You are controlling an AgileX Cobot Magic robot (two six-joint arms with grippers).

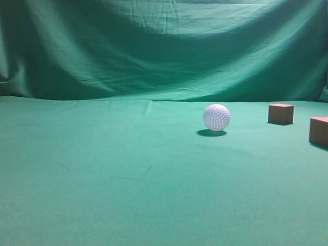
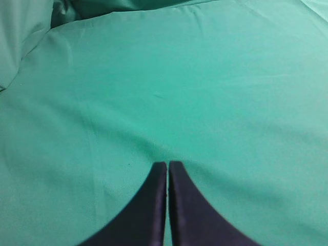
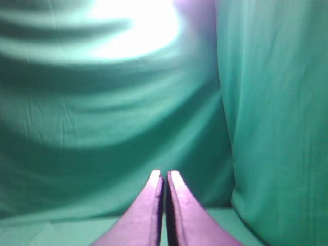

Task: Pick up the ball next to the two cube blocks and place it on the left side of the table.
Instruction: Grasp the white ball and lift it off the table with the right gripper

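Note:
The white dimpled ball [image 1: 216,117] rests on the green table [image 1: 113,174], right of the middle. The two reddish-brown cube blocks stand to its right: one [image 1: 281,113] farther back, one [image 1: 319,131] nearer, cut by the right edge. Neither arm shows in the exterior view. My left gripper [image 2: 167,164] is shut and empty, over bare green cloth. My right gripper [image 3: 164,173] is shut and empty, facing the draped green backdrop. Ball and cubes do not show in either wrist view.
The green backdrop [image 1: 164,46] hangs behind the table, meeting it along a fold. In the right wrist view a bright glare [image 3: 136,25] lies on the cloth and a vertical drape [image 3: 277,118] hangs at the right.

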